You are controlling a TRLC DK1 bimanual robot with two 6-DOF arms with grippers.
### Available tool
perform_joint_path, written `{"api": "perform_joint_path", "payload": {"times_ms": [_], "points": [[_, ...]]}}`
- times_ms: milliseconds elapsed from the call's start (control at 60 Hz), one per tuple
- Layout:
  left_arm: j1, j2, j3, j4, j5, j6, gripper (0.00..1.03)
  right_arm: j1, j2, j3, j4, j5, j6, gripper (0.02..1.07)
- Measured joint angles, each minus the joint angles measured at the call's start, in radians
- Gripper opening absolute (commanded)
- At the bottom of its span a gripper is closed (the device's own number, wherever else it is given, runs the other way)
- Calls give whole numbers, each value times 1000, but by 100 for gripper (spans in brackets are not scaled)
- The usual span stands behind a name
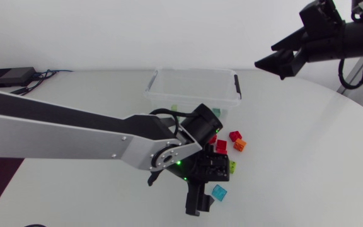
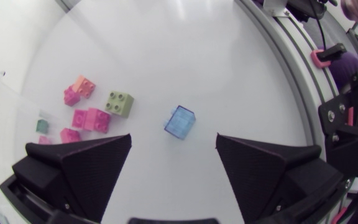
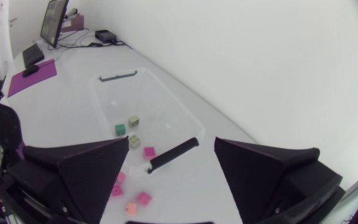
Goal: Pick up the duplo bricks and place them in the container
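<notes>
My left gripper hangs open just above the table, with a translucent blue brick lying a little ahead of the gap between its fingers. In the head view that gripper sits beside the blue brick. A green brick, red-pink bricks and an orange brick lie beyond it, toward the clear container. My right gripper is open and empty, raised high to the right of the container, which holds several small bricks, such as a green one.
The container's black latch handles stick out at both short ends. Red bricks and an orange brick lie just in front of it. A dark box with cables sits at the far left of the table.
</notes>
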Motion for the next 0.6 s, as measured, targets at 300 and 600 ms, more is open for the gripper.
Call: {"api": "perform_joint_path", "payload": {"times_ms": [300, 600], "points": [[-31, 117, 203, -248, 0, 111, 86, -93, -131, -317, 0, -56, -90, 103], [-32, 243, 388, -344, -30, 136, 91, -192, -214, -434, 0, -111, -154, 103]]}}
